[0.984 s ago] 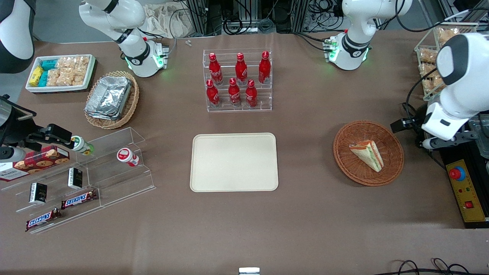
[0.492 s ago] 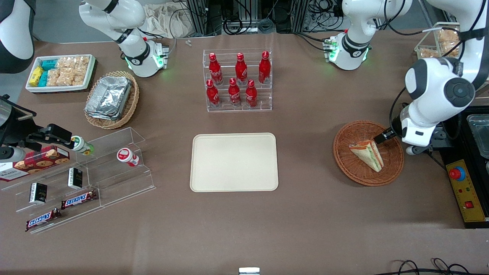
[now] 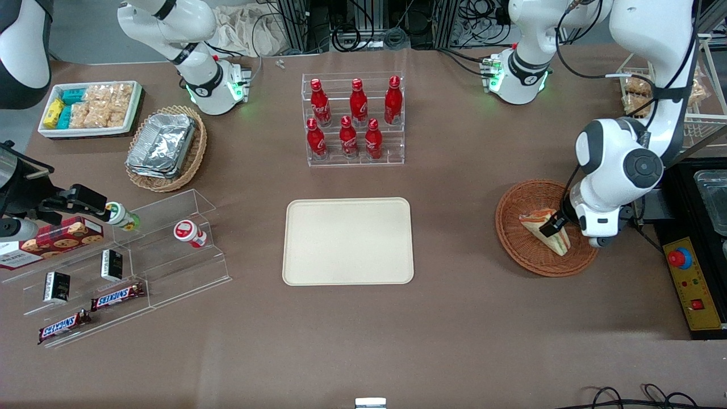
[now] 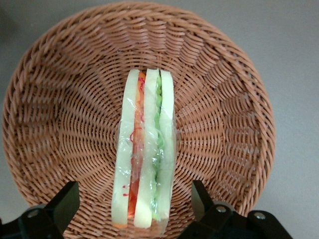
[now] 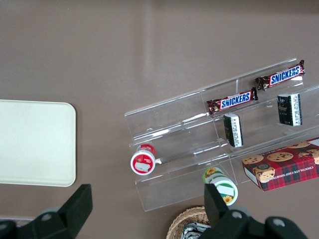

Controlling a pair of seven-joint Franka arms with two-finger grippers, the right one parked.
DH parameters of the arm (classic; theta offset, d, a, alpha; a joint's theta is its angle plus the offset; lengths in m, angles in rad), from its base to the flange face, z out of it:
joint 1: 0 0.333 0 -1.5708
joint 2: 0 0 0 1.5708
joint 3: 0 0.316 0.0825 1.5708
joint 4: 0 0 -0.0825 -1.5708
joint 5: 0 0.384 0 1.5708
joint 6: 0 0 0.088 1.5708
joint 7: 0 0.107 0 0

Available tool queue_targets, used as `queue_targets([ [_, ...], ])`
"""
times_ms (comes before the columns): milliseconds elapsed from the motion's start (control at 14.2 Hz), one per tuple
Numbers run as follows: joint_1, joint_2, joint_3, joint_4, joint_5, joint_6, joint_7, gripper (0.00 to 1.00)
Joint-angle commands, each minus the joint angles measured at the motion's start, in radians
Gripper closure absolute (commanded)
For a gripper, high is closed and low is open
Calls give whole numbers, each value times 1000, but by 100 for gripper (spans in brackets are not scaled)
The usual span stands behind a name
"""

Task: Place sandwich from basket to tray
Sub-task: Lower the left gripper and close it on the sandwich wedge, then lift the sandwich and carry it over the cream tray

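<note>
End effector (image 4: 134,209) poised over the sandwich (image 4: 145,154) in the wicker basket (image 4: 227,129).
Fingers spread wide, straddling the wedge across its long axis; apparently not yet touching it. Tray (image 3: 347,241) lies toward the parked arm.

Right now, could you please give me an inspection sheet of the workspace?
Surface: brown table, no spills seen.
Job's things: wrapped sandwich lies in the basket; tray holds nothing.
Clutter: bottle rack, foil containers, snack bin, acrylic shelf with bars, cups and a cookie box, toward the parked arm's end.
Grippers: tool open, low over the basket, one finger on each side of the sandwich, not touching.
Cables: bundles above the table's edge; more at the camera-side edge.
Surroundings: control box with red button near the basket.
</note>
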Motion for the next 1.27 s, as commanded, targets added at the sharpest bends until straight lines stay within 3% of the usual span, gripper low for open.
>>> queue_targets([
  [0, -10, 19, 4, -6, -17, 44, -48, 0],
  [141, -8, 25, 4, -14, -18, 64, -58, 2],
  [211, -8, 34, 4, -11, -17, 65, -95, 10],
  [492, -8, 33, 4, -6, -17, 70, -118, 68],
  [633, -8, 15, 4, 9, -17, 37, -115, 92],
  [703, -8, -4, 4, 29, -17, -14, -111, 100],
  [914, -7, -76, 4, 141, -15, -253, -105, 100],
  [1195, -11, -82, -2, 416, -12, -619, -95, 100],
])
